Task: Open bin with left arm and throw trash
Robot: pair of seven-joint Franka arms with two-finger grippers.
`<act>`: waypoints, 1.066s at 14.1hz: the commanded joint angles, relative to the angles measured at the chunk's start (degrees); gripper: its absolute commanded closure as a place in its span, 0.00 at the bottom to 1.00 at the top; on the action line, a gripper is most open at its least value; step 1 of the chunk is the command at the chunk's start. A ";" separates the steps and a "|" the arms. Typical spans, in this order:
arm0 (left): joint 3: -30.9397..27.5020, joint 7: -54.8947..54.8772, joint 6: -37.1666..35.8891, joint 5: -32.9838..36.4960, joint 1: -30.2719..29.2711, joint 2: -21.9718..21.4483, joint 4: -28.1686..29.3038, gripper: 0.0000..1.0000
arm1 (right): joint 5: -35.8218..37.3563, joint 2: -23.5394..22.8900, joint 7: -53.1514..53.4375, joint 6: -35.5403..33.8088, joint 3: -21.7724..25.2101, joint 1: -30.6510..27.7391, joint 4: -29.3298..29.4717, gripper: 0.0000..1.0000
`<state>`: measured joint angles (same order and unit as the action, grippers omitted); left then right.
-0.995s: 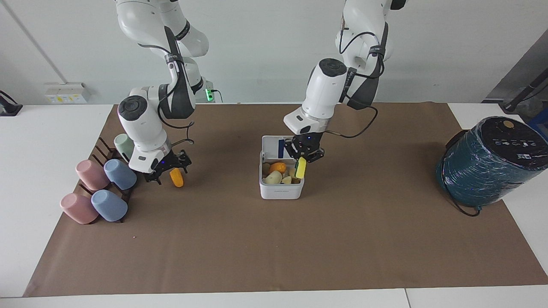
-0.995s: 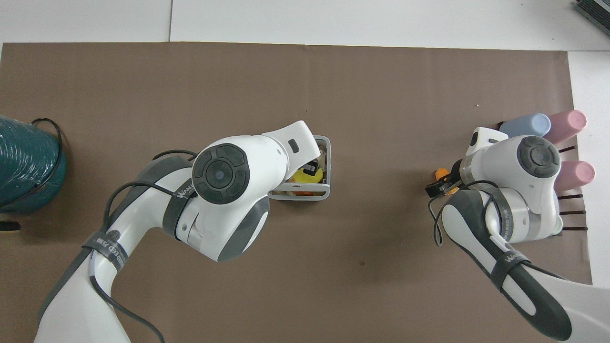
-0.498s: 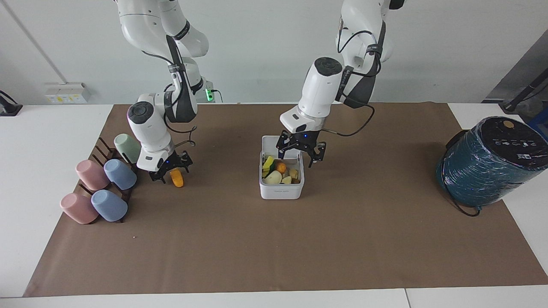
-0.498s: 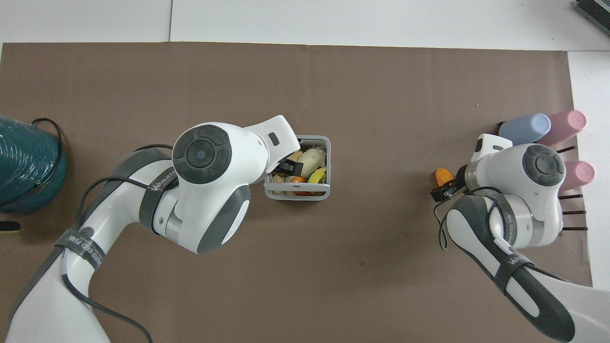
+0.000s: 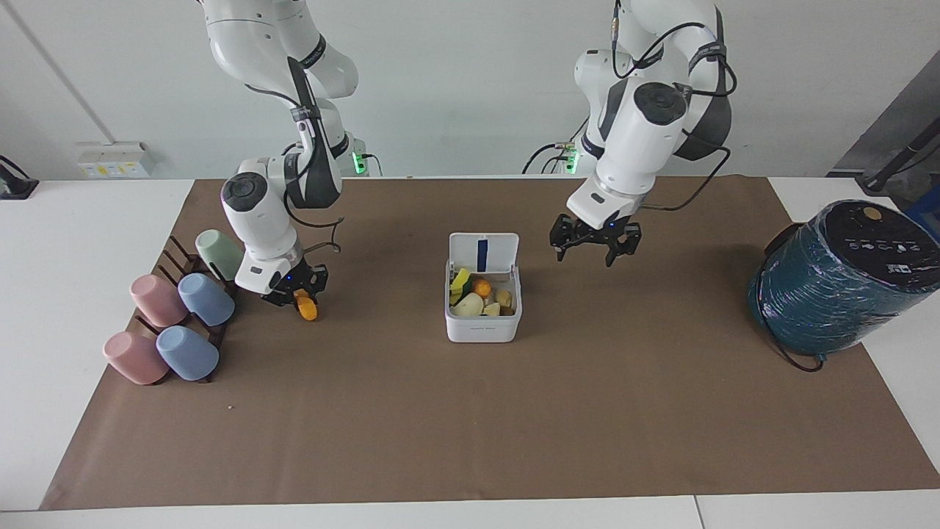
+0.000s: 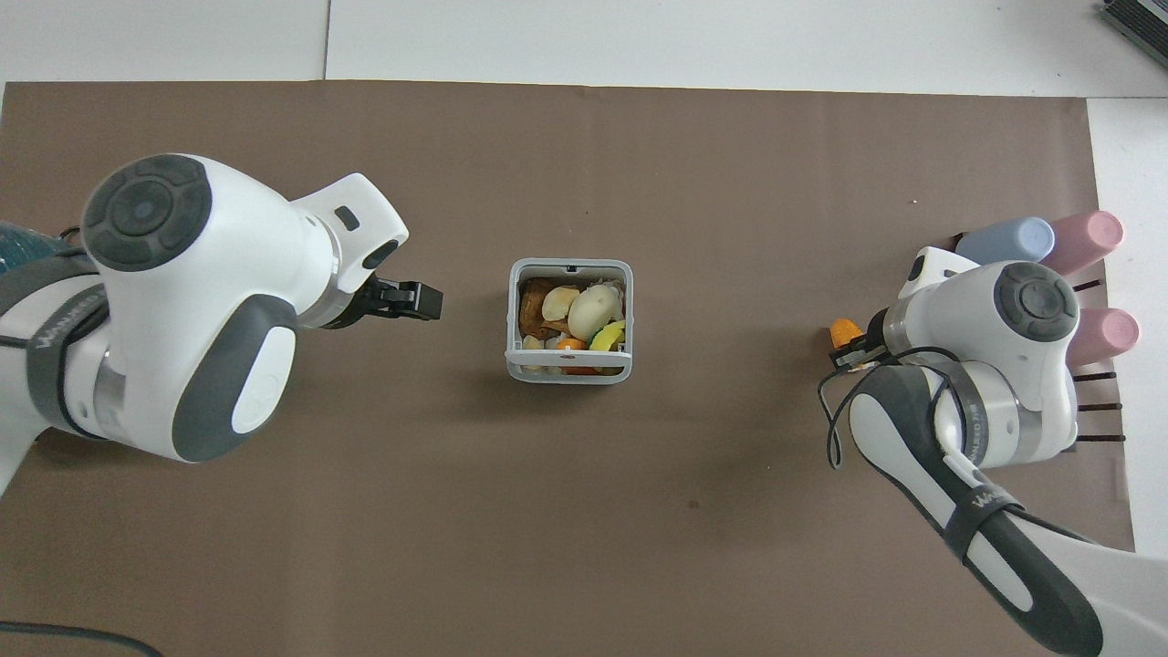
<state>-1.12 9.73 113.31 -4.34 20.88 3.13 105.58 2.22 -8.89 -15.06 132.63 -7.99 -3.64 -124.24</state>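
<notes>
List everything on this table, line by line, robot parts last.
brown paper mat: one, brown, covers the table
white square bin: one, white, hinged lid up, mid-mat
trash lumps: several, cream, yellow, orange, in the bin
orange lump: one, orange, on the mat beside the cups
plastic cups: five, two pink, two blue, one green, on a dark rack, right arm's end
wrapped cylinder: one, teal, left arm's end
left gripper: open, over the mat beside the bin
right gripper: at the orange lump
</notes>
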 commanded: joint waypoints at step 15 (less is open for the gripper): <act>0.50 -12.19 -24.18 3.28 -15.17 -2.52 -19.17 0.00 | -15.13 -14.05 47.83 -11.53 -0.80 22.00 37.76 1.00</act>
<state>-1.27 -1.49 92.15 -1.88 6.72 -1.01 90.09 -11.35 -19.97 29.46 119.93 -8.69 16.49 -89.87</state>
